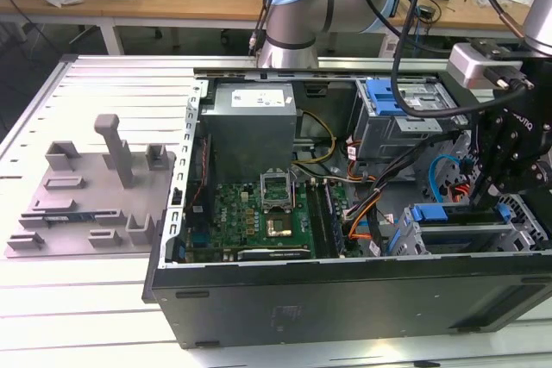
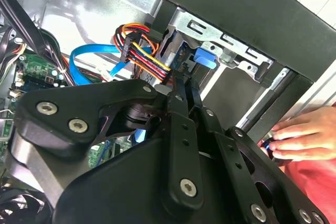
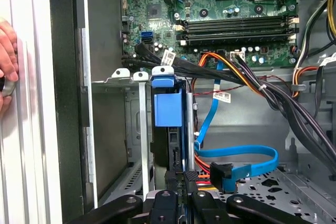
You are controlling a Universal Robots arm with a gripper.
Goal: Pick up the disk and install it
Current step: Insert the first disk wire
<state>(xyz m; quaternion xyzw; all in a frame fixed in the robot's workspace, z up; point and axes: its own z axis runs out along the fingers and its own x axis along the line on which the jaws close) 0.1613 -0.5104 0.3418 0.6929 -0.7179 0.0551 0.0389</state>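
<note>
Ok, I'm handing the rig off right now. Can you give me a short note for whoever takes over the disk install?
Gripper: down inside the open case, at the near end of the disk. Whether it is clamped cannot be told.
Disk: standing on edge in a slot of the drive cage, its blue frame end toward the motherboard.
Done: the disk has been picked up and brought into the cage.
Left: full seating is not confirmed. The blue data cable lies beside the cage.
Note: a person's hand rests outside the case wall.
</note>
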